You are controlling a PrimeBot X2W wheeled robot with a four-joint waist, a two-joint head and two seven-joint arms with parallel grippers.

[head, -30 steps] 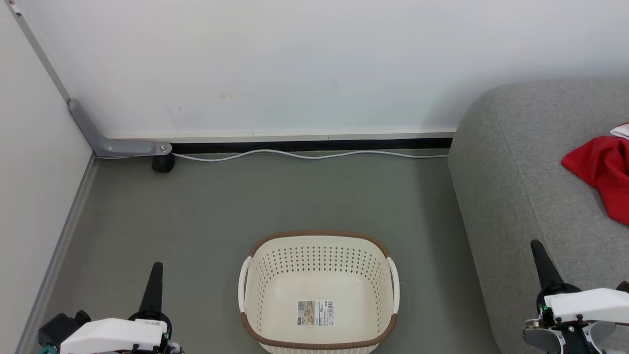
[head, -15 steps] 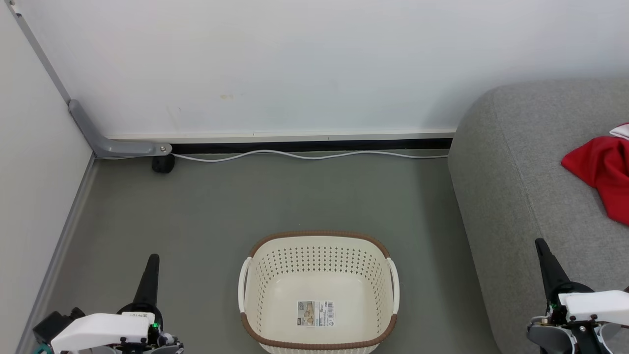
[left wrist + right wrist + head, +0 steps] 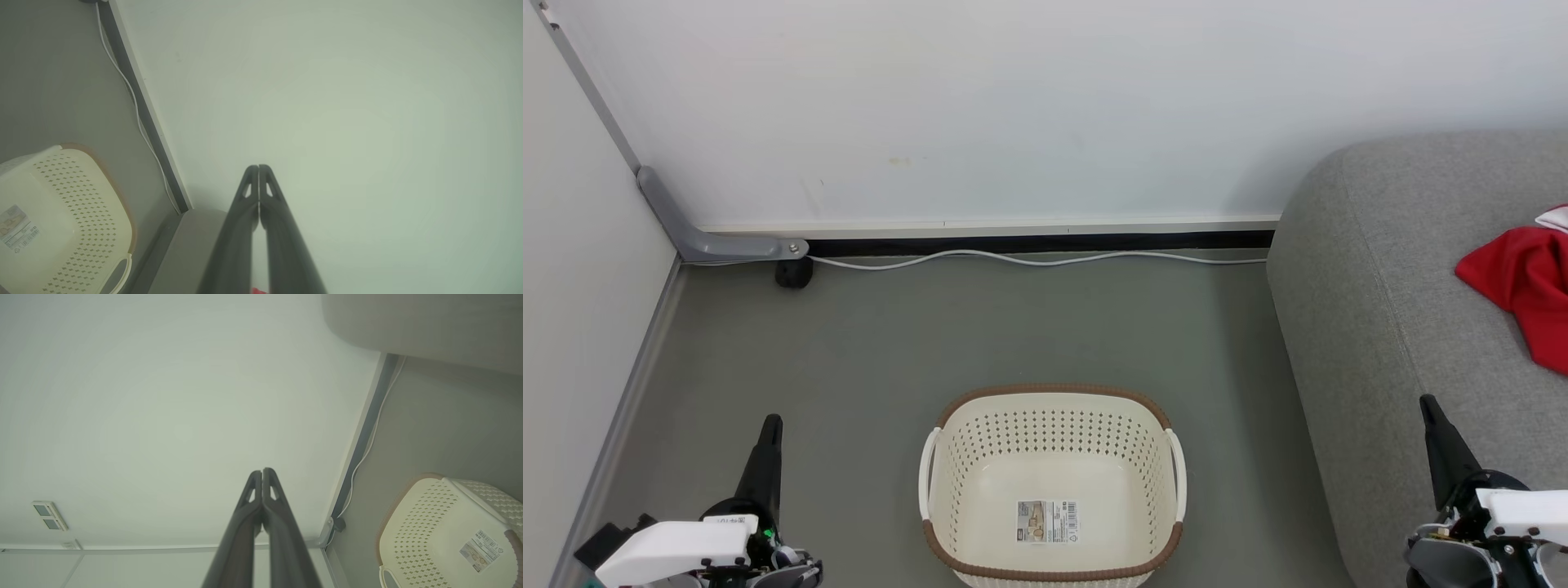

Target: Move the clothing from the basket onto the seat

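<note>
Head view, basket [image 3: 1054,390], barcode label [image 3: 1046,521] inside, print illegible

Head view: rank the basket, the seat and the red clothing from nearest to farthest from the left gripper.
From the left gripper, at lower left:
1. Basket, bottom centre on the floor.
2. Seat, along the right side.
3. Clothing, on the seat at the far right edge.
</note>
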